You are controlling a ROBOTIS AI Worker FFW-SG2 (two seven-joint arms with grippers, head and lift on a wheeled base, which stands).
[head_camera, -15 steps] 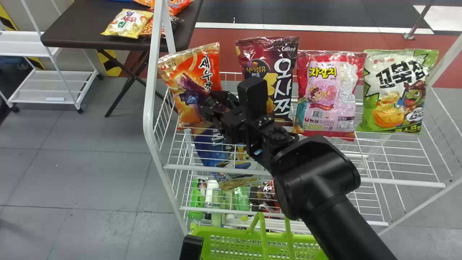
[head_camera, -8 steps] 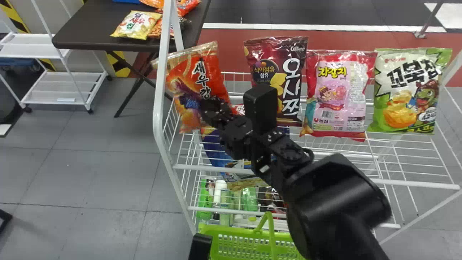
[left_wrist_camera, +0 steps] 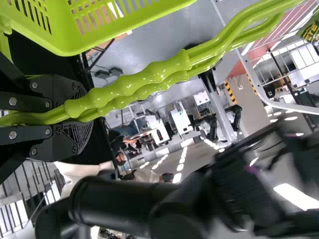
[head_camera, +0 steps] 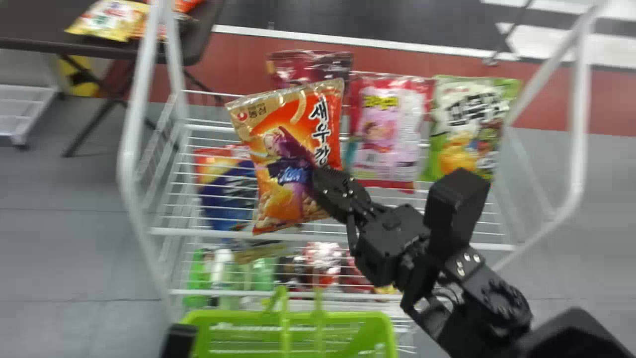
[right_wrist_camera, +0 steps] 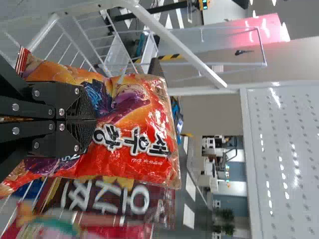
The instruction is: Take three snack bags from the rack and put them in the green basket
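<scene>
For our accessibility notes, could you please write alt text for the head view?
The right gripper holds an orange snack bag before a white wire rack with more snack bags, above a green basket.

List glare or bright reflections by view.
Head view: glints on shiny red packs; left wrist view: bright ceiling lights, highlights on the basket handles; right wrist view: shine on the orange bag, light streaks on the white panel.
</scene>
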